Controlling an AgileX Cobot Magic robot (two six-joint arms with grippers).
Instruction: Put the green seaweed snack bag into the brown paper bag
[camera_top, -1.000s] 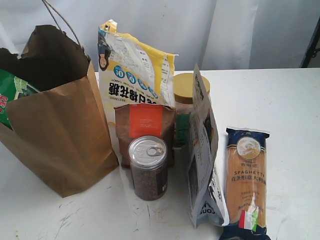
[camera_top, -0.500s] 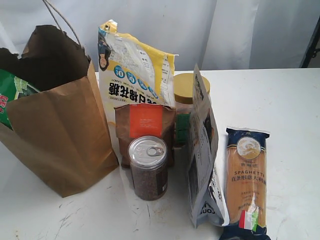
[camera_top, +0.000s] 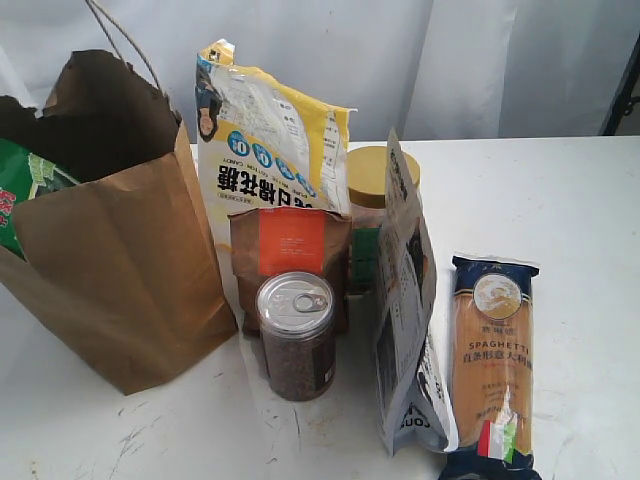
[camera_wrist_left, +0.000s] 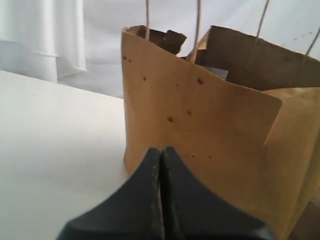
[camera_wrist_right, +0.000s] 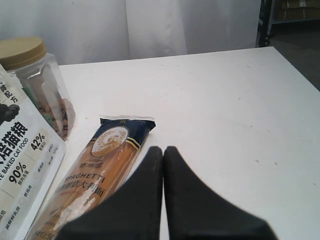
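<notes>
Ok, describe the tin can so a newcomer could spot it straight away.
Find the tall brown paper bag on the left of the exterior view. Just right of its base stands the can, in front of a small brown pouch with an orange label. It alone has a silver pull-tab lid and dark sides.
</notes>
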